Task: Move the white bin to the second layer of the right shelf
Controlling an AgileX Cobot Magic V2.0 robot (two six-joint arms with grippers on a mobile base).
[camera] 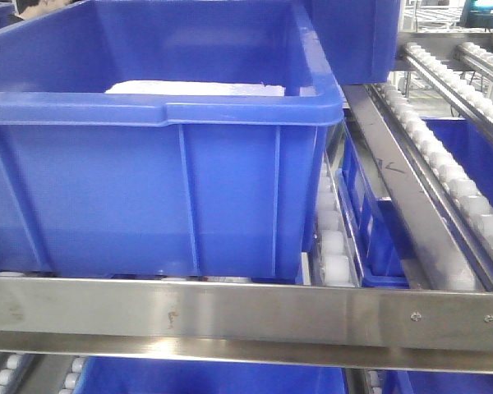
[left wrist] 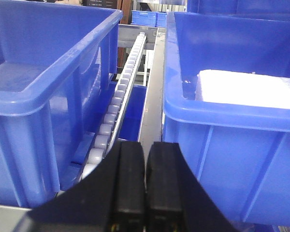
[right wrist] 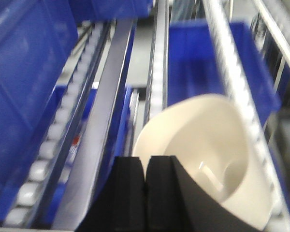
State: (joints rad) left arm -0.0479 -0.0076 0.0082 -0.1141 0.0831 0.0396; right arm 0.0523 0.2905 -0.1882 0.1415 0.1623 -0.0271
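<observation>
Two claws closed, white bin showing in one view only

No counter anywhere, only a stainless-steel rack: white roller tracks [camera: 452, 172] sloping away between steel rails, with a flat brushed front rail [camera: 246, 316] across the bottom of the front-facing view. Standing on the rollers just behind that rail, a large blue crate [camera: 148, 189] with a white slab [camera: 197, 87] lying inside. More blue crates on the tier below and off to the right. Far back, a blurred glimpse of further racking and workshop.

From the front-facing view alone: the rail and the rack's layout, but neither arm and nothing of the bin.

From the left wrist view alone: left claw [left wrist: 146, 193] with its black fingers [left wrist: 130, 188] pressed together, holding nothing, hovering over the gap between a second blue crate [left wrist: 38, 96] and the crate carrying the slab, with one roller lane running away in between.

From the right wrist view alone, and blurred: white bin [right wrist: 208, 145], cream and glossy, tipped with its mouth toward the camera, above a roller lane and a lower blue crate [right wrist: 198, 53]. Right claw [right wrist: 146, 193] nearly closed, seemingly pinching the bin's near wall. Hard to tell which tier lies beneath
</observation>
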